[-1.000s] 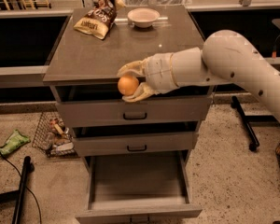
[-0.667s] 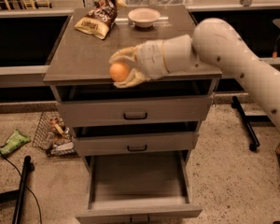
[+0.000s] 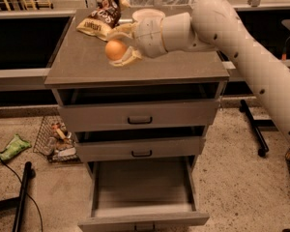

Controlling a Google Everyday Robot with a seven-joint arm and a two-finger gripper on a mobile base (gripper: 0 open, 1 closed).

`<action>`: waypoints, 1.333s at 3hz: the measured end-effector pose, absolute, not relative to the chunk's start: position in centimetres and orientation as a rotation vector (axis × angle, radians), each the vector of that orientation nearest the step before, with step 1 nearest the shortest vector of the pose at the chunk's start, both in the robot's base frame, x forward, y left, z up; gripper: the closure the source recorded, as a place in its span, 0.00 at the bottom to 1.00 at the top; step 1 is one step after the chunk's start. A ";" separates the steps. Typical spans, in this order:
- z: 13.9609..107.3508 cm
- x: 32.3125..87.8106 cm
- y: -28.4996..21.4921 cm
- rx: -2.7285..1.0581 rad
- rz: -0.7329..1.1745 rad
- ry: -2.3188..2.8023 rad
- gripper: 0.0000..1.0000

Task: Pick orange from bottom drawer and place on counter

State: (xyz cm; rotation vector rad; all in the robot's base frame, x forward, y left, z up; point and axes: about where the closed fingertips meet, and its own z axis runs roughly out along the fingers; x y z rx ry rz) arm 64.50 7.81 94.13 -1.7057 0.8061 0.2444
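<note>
The orange (image 3: 115, 49) is a small smooth ball held between the two pale fingers of my gripper (image 3: 118, 48). The gripper is shut on it and holds it just above the grey-brown counter (image 3: 87, 64), over its middle. My arm reaches in from the right across the counter's back right part. The bottom drawer (image 3: 142, 219) stands pulled open below, and its inside looks bare. The two shallower drawers above it are slightly ajar.
A brown snack bag (image 3: 102, 16) lies at the counter's back left. A pale bowl (image 3: 148, 14) stands at the back, partly hidden by my wrist. A wire basket of litter (image 3: 55, 140) and a green packet (image 3: 12, 147) lie on the floor at left.
My gripper has carried the orange up and left, from in front of the top drawer to above the counter top.
</note>
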 end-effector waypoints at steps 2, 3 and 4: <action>95.1 65.8 10.8 -1.668 0.306 0.838 1.00; 96.2 68.5 14.9 -1.609 0.397 0.940 1.00; 95.3 70.8 17.4 -1.575 0.451 1.069 1.00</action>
